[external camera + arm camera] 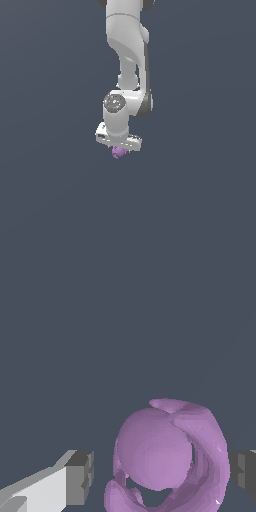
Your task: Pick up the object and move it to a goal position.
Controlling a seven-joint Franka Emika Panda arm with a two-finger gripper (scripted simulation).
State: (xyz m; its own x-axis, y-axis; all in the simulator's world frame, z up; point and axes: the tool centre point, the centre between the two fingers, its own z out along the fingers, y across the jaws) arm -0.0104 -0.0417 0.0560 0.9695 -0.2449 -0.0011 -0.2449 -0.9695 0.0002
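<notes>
The object [118, 152] is a small purple, roundish, lumpy thing, just under the white gripper [120, 148] in the exterior view. In the wrist view the object [160, 456] fills the space between the two grey finger pads. One pad [82, 476] stands a short gap away from it. The other pad [244, 473] is at its edge, seemingly touching. The gripper [161, 476] is open around the object. Its fingers are mostly hidden behind the hand in the exterior view.
The white arm [127, 55] comes down from the top of the exterior view. A plain dark grey floor [50, 200] lies all around. No goal marker shows.
</notes>
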